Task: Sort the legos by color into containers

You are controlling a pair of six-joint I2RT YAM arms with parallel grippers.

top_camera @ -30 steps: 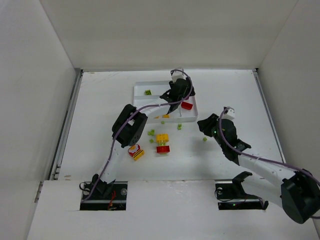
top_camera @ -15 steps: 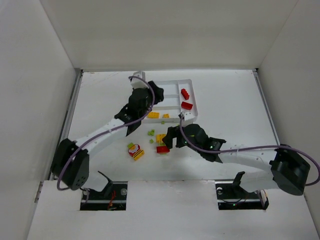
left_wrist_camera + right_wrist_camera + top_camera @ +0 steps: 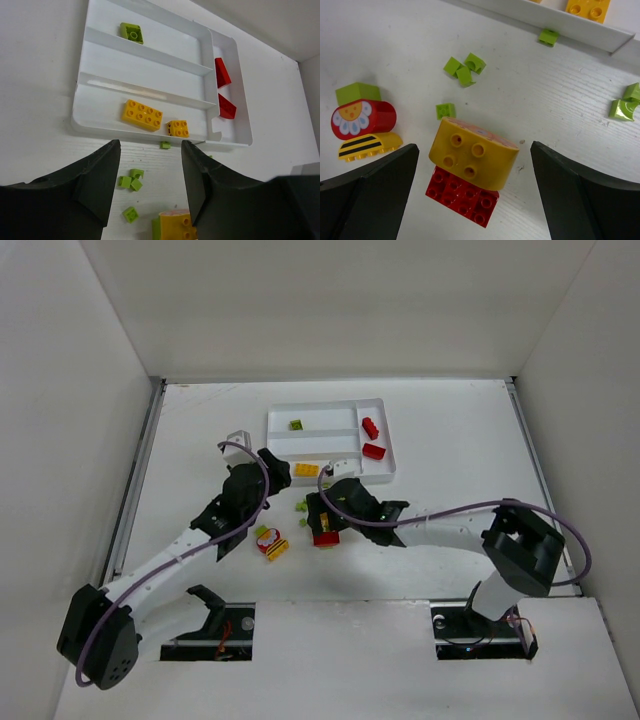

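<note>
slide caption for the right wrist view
Open right gripper poised over a yellow-on-red lego stack, small green legos scattered beyond.

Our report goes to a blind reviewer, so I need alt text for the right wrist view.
The open right gripper straddles a rounded yellow brick stacked on a red brick. A red, yellow and green clump lies at the image's left, small lime bricks are scattered beyond, and the white tray's wall crosses the top.
</note>
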